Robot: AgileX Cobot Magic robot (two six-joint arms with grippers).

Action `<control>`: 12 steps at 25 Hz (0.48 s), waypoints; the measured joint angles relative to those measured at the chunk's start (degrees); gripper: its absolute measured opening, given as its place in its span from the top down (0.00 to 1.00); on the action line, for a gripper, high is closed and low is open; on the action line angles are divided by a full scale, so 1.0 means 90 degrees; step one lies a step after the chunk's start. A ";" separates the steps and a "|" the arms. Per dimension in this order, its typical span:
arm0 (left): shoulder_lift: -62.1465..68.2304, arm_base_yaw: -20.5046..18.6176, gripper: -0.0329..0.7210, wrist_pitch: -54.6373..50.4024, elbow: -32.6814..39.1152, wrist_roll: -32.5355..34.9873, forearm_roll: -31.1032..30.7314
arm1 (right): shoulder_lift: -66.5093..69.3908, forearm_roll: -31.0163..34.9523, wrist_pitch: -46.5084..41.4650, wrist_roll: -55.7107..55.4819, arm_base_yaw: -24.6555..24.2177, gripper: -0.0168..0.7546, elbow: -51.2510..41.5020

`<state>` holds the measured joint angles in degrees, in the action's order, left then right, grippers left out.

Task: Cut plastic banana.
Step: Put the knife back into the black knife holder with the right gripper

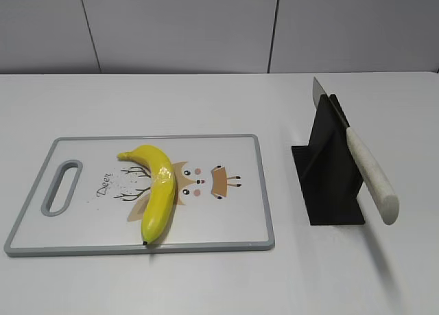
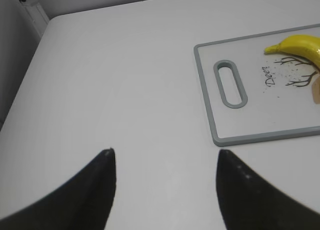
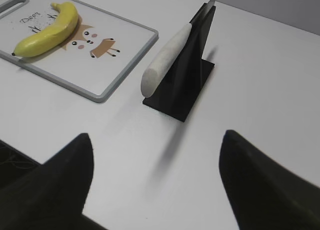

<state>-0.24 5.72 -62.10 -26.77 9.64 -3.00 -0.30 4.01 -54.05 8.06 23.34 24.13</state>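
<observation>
The plastic banana [image 1: 158, 189] is glossy yellow with a dark tip and lies on a white cutting board [image 1: 226, 222] with a grey rim. It also shows in the left wrist view [image 2: 300, 44] and the right wrist view [image 3: 47, 32]. A knife with a white handle [image 1: 370, 174] rests in a black stand [image 1: 328, 171], handle sticking out toward the front. It also shows in the right wrist view [image 3: 165, 62]. My left gripper [image 2: 164, 152] is open and empty over bare table, left of the board. My right gripper [image 3: 157, 136] is open and empty, in front of the stand.
The cutting board has a handle slot [image 1: 63, 186] at its left end and a deer drawing. The white table [image 1: 219, 281] ends at a grey wall [image 1: 206, 27] behind. Neither arm shows in the exterior view.
</observation>
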 joint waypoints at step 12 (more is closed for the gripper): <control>0.0000 0.0000 0.18 0.0000 0.0000 0.0000 0.0000 | 0.0000 0.0000 -0.0005 0.0000 -0.1838 0.21 0.0000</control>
<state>-0.24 5.72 -62.10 -26.77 9.64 -3.00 -0.30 4.01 -54.09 8.06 6.80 24.13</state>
